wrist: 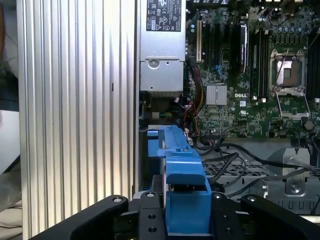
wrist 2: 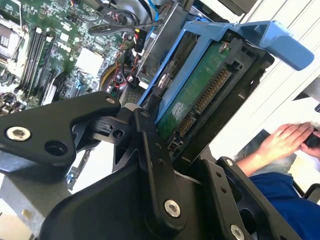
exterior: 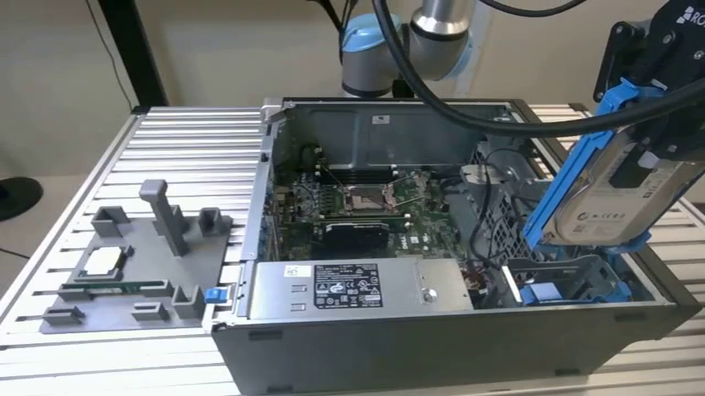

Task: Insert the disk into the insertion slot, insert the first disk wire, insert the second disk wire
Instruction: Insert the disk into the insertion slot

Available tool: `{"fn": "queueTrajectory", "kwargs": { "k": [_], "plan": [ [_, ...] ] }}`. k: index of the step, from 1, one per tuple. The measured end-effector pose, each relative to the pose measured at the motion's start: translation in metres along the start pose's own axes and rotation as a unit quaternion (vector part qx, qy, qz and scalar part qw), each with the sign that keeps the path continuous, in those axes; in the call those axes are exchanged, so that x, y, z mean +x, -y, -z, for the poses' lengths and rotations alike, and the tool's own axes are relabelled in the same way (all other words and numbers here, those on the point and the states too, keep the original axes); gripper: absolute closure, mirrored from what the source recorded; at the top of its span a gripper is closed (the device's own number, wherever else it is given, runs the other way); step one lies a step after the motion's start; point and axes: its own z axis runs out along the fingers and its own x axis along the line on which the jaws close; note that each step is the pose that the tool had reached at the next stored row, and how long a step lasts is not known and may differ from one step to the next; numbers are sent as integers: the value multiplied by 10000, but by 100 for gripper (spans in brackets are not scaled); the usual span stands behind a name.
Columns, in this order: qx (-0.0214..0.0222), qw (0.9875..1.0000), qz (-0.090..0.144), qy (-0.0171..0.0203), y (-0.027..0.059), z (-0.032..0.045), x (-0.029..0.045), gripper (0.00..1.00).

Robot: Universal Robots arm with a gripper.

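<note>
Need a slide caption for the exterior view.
The tool holds the disk, tilted in its blue carrier, above the insertion slot of the open computer case.

I read the disk (exterior: 612,206) as smooth silver-grey metal under a white paper label, framed by a carrier (exterior: 554,202) of bright blue plastic with a slight sheen. In the second wrist view its underside is a green circuit board (wrist 2: 192,97). The gripper (wrist: 187,212) looks matt black, its links pinned with shiny metal screws (wrist 2: 172,208). In the exterior view, at six o'clock from the disk, the insertion slot (exterior: 584,272) is grey perforated sheet metal with blue plastic rails. At nine o'clock from the case, the table (exterior: 165,148) is ribbed, satin aluminium carrying a matt grey plastic fixture (exterior: 144,272).
</note>
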Motion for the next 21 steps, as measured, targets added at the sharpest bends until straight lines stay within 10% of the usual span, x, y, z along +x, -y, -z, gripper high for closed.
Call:
{"fn": "queueTrajectory", "kwargs": {
  "k": [21],
  "plan": [
    [0,10000,0,0,3,-71,0,100]
  ]
}}
